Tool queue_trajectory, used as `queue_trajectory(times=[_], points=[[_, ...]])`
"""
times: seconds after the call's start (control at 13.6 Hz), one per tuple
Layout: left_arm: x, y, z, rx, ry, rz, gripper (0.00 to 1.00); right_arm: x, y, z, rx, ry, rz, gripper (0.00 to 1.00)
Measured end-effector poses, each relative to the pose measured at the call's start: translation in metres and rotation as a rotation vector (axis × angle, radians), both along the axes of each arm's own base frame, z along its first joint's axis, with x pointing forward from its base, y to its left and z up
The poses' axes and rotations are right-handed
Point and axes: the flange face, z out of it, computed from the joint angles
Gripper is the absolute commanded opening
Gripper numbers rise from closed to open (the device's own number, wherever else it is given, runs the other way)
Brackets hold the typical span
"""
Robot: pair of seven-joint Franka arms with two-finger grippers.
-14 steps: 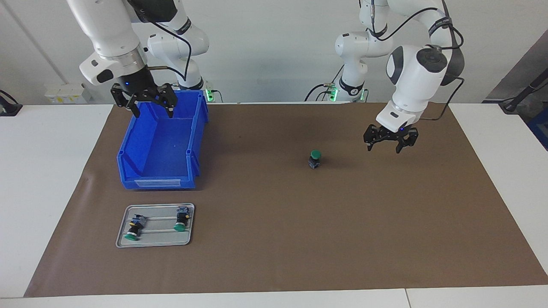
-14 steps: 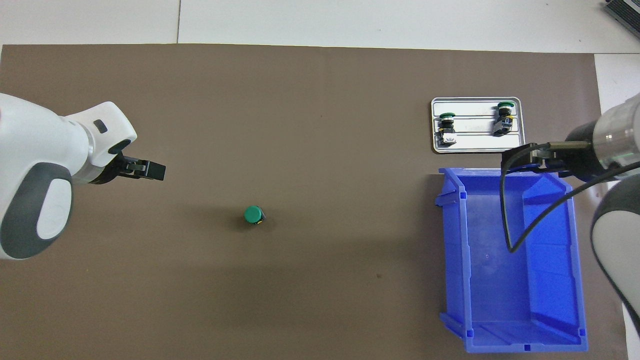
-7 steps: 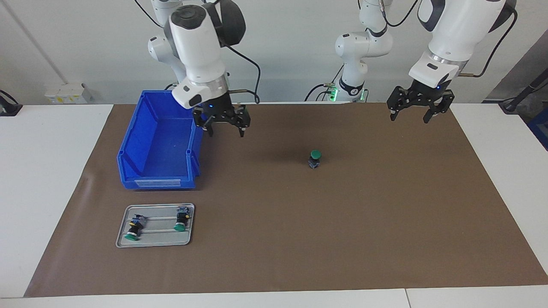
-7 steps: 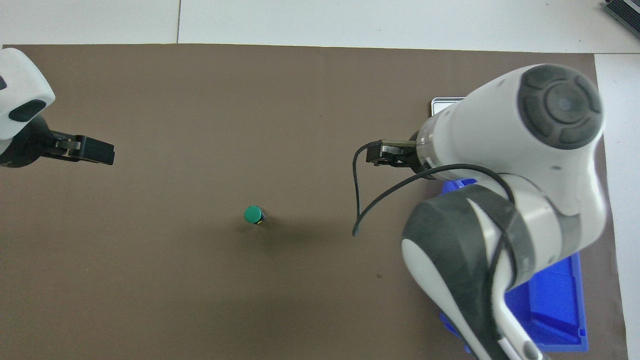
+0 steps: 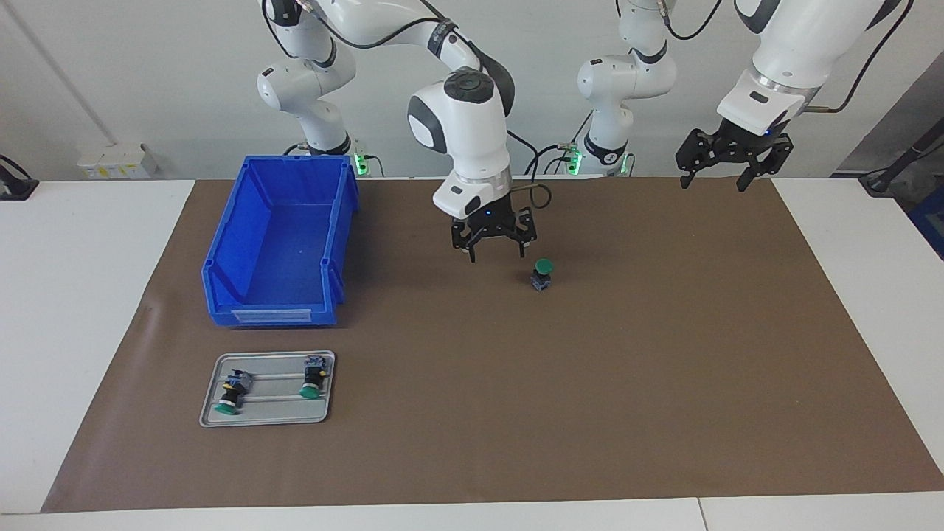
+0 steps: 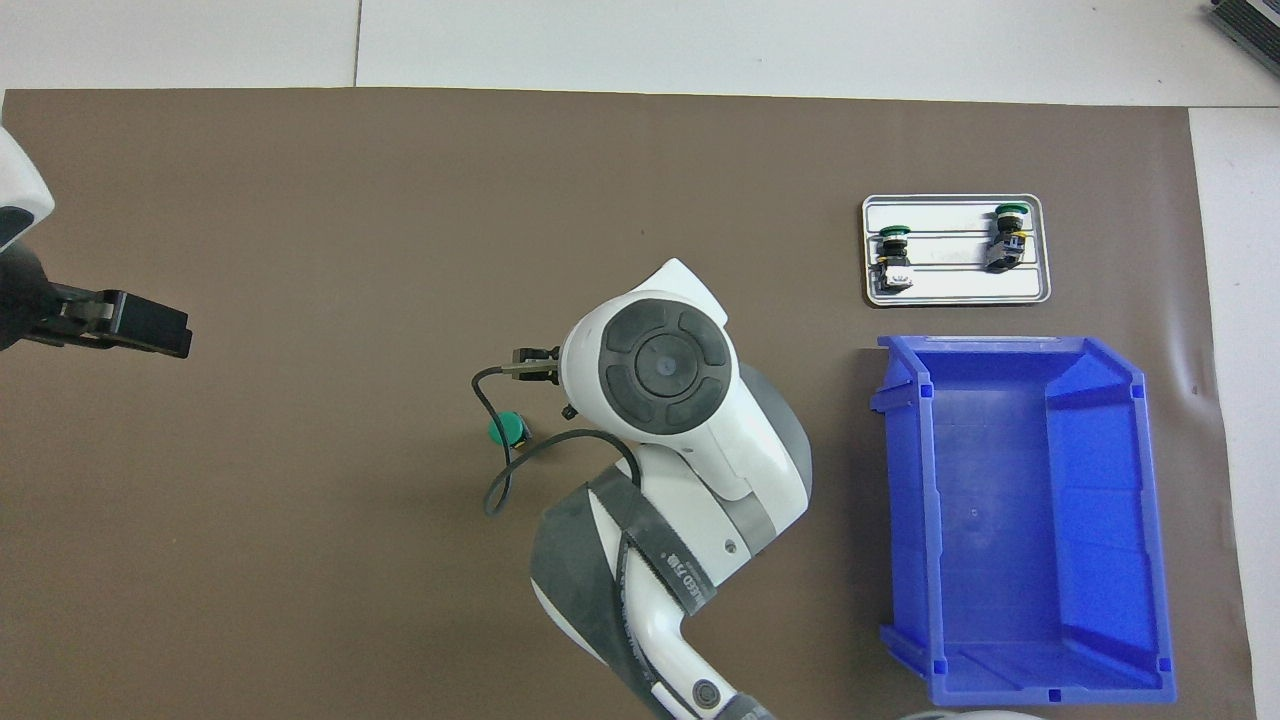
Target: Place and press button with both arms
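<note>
Your right hand [image 5: 493,251] hangs well above the brown mat [image 5: 664,383] just beside the button [image 5: 543,274], toward the right arm's end of the table, fingers spread wide and holding nothing. Your left hand [image 5: 734,158] waits high over the mat's edge at the left arm's end, equally open and empty.

You find the button upright near the middle of the mat, green cap up, well apart from everything else. Judge it light and rigid: a small hard plastic part, top-heavy on a narrow base, so a sideways nudge would likely tip it. If you need to steady it, take the black body below the cap, and press straight down on the flat cap.

You have a flat, matte mat that should give fair friction. Around the button you have plenty of room. The blue bin [image 5: 280,236] sits toward the right arm's end, and the metal tray [image 5: 267,417] with two spare buttons [image 5: 229,394] [image 5: 313,380] lies farther from the robots than the bin. White table [image 5: 81,310] borders the mat.
</note>
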Motion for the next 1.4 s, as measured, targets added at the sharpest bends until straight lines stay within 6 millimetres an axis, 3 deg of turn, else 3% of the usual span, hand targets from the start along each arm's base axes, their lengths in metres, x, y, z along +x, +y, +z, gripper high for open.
queue_trajectory(times=[0.37, 0.59, 0.81, 1.25, 1.4], points=[[0.003, 0.005, 0.002, -0.005, -0.026, 0.010, 1.00, -0.038, 0.062, -0.028, -0.030, -0.071, 0.137, 0.99], [0.003, 0.005, 0.004, -0.005, -0.031, 0.010, 1.00, -0.048, 0.090, -0.074, -0.088, -0.143, 0.231, 0.99], [0.003, 0.004, 0.009, -0.007, -0.056, 0.010, 1.00, -0.051, 0.098, -0.106, -0.126, -0.147, 0.303, 0.99], [0.001, 0.028, 0.016, -0.012, -0.048, 0.040, 1.00, -0.070, 0.109, -0.133, -0.158, -0.120, 0.358, 0.99], [0.000, 0.027, 0.021, -0.012, -0.045, 0.040, 1.00, -0.070, 0.107, -0.137, -0.164, -0.115, 0.362, 0.93]])
